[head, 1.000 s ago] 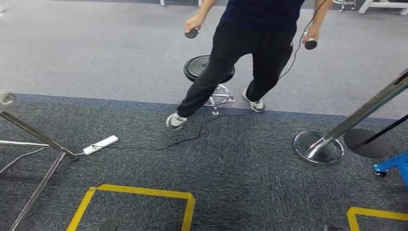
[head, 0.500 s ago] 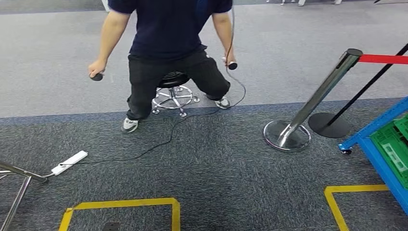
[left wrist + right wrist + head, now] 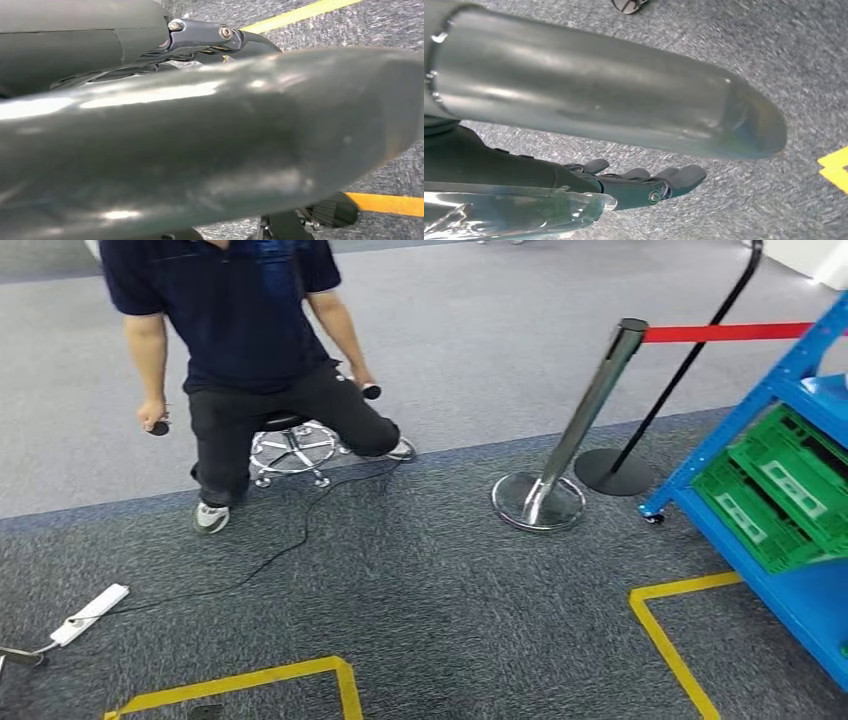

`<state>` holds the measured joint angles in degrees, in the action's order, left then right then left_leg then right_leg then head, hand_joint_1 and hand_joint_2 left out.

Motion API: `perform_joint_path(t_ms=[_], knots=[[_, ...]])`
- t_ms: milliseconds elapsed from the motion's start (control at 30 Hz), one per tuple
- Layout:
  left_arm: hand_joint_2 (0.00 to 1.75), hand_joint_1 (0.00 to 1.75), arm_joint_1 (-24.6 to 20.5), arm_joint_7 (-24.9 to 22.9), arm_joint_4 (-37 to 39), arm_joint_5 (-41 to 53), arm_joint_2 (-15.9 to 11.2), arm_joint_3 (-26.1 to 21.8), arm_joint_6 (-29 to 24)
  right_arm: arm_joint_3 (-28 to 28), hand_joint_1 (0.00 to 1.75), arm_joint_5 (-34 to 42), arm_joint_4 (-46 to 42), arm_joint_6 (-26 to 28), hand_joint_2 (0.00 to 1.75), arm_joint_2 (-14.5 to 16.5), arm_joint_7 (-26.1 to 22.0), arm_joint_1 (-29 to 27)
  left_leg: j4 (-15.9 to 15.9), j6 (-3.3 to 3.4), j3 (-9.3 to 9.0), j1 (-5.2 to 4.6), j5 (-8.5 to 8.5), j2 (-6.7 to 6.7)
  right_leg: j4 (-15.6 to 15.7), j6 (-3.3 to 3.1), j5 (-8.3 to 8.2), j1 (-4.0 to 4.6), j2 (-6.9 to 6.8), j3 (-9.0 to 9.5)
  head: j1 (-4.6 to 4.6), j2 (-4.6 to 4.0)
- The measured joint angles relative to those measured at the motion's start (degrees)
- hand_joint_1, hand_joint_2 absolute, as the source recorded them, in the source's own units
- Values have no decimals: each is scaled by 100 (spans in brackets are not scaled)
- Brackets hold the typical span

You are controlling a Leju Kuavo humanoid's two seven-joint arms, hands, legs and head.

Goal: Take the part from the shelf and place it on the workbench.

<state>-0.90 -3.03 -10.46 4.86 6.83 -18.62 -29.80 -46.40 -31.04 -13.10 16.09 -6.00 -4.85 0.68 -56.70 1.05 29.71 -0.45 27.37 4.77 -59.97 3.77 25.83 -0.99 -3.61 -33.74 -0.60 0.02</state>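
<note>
Floor is dark grey speckled carpet (image 3: 440,600), lighter grey carpet (image 3: 480,330) beyond a seam running just behind the chrome stanchion (image 3: 560,455).

Landmark = that stanchion. It leans in the picture and carries a red belt (image 3: 725,333) toward the blue shelf (image 3: 790,570), which stands just right of it. A black post (image 3: 660,405) with a round base sits between stanchion and shelf. Green crates (image 3: 785,490) sit on the lower shelf level, long sides along the shelf. Can't make out the part itself; probably in or near those crates.

Left of the stanchion: a person (image 3: 245,350) half-sitting on a stool (image 3: 290,445), a controller in each hand, cable trailing over the carpet to a white power strip (image 3: 90,613) far left.

Nearer than the stanchion: open carpet, with yellow tape outlines (image 3: 665,640) by the shelf foot and far left.

Right hand (image 3: 644,182): fingers straight and apart, holding nothing, above carpet. Left hand (image 3: 200,37): mostly hidden behind the forearm, can't tell its state.
</note>
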Motion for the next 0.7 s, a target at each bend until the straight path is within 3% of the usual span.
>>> perform_joint_path(t_ms=[33, 100, 167, 200, 267, 300, 333, 367, 400, 467, 533, 600, 633, 700], knots=[[0, 0, -1, -77, 0, -30, -9, -16, -19, 0, 0, -41, -4, 17, 0, -5, 3, 10, -3, -28, -17, -17, 10, 51, 102, -33, -17, 9, -39, 63, 10, 0], [0, 0, -1, -161, -1, -155, -29, -91, -87, -7, 0, -107, -7, 21, 0, -27, 20, 4, 5, -86, -37, -19, 14, 143, 111, -114, -43, 21, 81, 41, 25, 0], [0, 0, 12, -178, -1, -274, -48, -200, -206, -32, 0, -167, -5, -29, 0, -49, 48, -14, -98, -151, 0, 8, 122, 14, 129, -190, -75, 12, 192, 19, 33, 0], [0, 0, 27, -190, -1, -315, -52, -251, -267, -51, 0, -224, -1, -79, 0, -41, 66, -9, -317, -177, 97, 20, 270, -123, 138, -225, -91, 3, 254, 11, 41, 0], [0, 0, 64, -205, -1, -379, -44, -352, -303, -80, 0, -357, 10, -189, 0, 24, 105, 12, -1058, -196, 444, 33, 643, -363, 141, -269, -107, 2, 390, -19, 55, 0], [0, 0, 83, -189, -1, -400, -36, -397, -269, -87, 0, -413, 18, -229, 0, 83, 121, 22, -1423, -197, 630, 35, 776, -412, 141, -280, -114, 5, 470, -33, 56, 0], [0, 0, 93, -162, -1, -398, -26, -428, -227, -90, 0, -449, 28, -247, 0, 160, 147, 24, -1626, -194, 746, 35, 802, -432, 140, -284, -120, 7, 549, -43, 58, 0], [0, 0, 94, -126, -1, -380, -19, -445, -187, -90, 0, -474, 39, -249, 0, 243, 188, 24, -1618, -187, 762, 37, 711, -450, 140, -279, -128, 8, 631, -49, 58, 0], [0, 0, 86, -81, -1, -349, -15, -449, -152, -91, 0, -489, 51, -248, 0, 329, 240, 28, -1395, -178, 670, 41, 526, -478, 140, -267, -139, 7, 713, -51, 57, 0], [0, 0, 51, 69, -1, -267, -19, -448, -27, -93, 0, -493, 72, -254, 0, 504, 326, 60, -636, -162, 321, 62, 125, -712, 124, -223, -163, 7, 873, -71, 63, 0], [0, 0, 2, 269, -1, -167, -40, -439, 142, -96, 0, -481, 85, -282, 0, 637, 309, 123, -147, -155, 111, 79, -27, -914, 107, -166, -195, 9, 1020, -126, 74, 0], [0, 0, -51, 441, -2, -69, -86, -417, 260, -101, 0, -475, 93, -347, 0, 697, 198, 159, -65, -114, 96, 71, -36, -853, 134, -98, -240, -8, 1152, -187, 93, 0], [0, 0, -75, 511, -4, -33, -118, -405, 317, -103, 0, -474, 97, -412, 0, 708, 146, 157, -46, -75, 94, 70, -54, -783, 126, -71, -240, -13, 1140, -217, 98, 0], [0, 0, -101, 596, -8, -8, -192, -392, 515, -107, 0, -480, 108, -661, 0, 726, 123, 164, -14, 3, 92, 77, -91, -640, -139, -40, -51, 6, 882, -367, 64, 0]])
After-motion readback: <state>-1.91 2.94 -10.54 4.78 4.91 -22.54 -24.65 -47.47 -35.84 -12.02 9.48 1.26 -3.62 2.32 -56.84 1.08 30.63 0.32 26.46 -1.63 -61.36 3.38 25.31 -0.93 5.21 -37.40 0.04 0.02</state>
